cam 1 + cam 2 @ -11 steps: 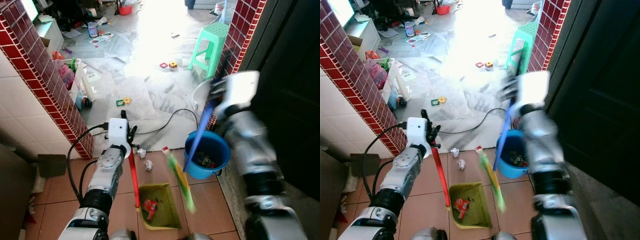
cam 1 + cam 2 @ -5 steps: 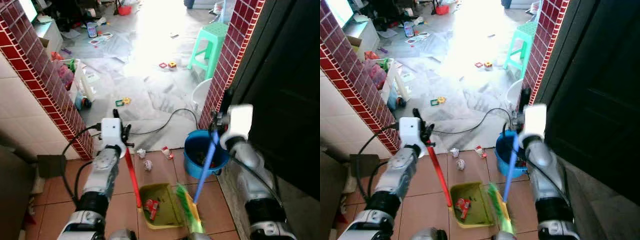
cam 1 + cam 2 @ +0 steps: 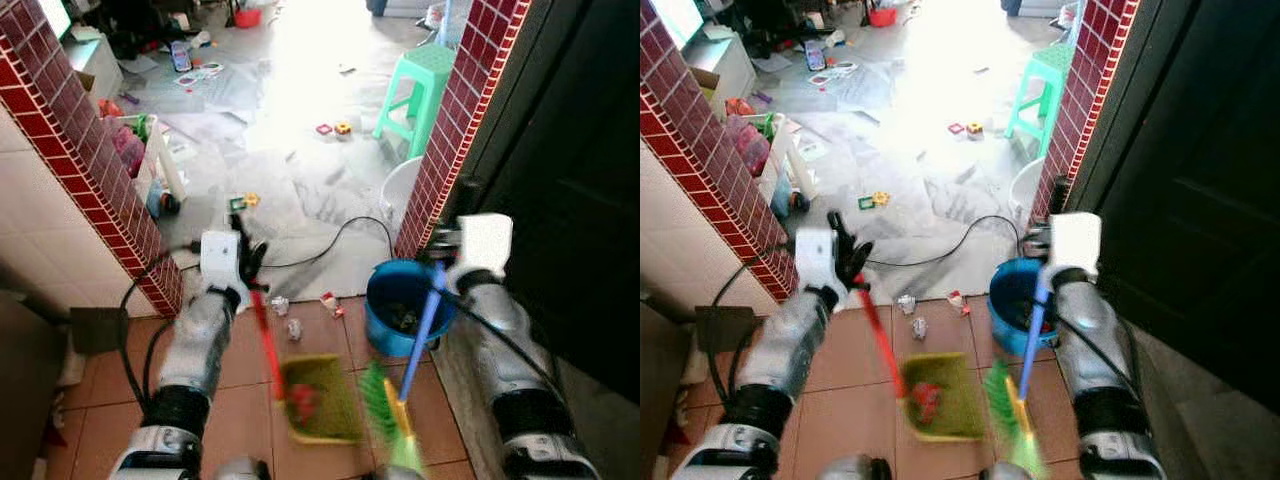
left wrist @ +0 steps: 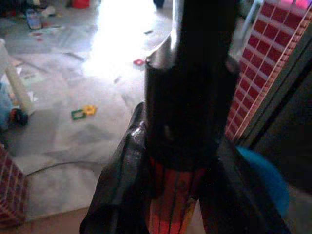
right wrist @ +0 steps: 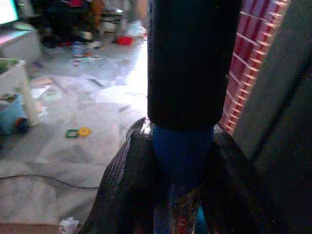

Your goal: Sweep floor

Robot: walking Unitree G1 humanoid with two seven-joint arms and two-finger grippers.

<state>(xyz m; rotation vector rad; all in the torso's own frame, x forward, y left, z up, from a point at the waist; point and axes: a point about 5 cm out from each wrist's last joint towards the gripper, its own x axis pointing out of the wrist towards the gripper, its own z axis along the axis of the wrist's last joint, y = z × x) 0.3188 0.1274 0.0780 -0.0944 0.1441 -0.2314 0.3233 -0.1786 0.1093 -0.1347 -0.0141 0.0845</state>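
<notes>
Green bristles of my broom (image 3: 388, 410) sit just right of the dustpan (image 3: 318, 398); right gripper (image 3: 437, 266) clamps its blue handle, left gripper (image 3: 250, 272) clamps the pan's red one. Crumpled scraps (image 3: 293, 328) lie ahead, nearer the left arm.

Broom (image 3: 415, 340): blue handle, green bristles on tiled floor (image 3: 110, 375), leaning upright. Dustpan (image 3: 318, 400): yellow-green, red handle, just beside bristles, holding red scrap. Crumpled paper (image 3: 293, 328) lies nearby.
</notes>
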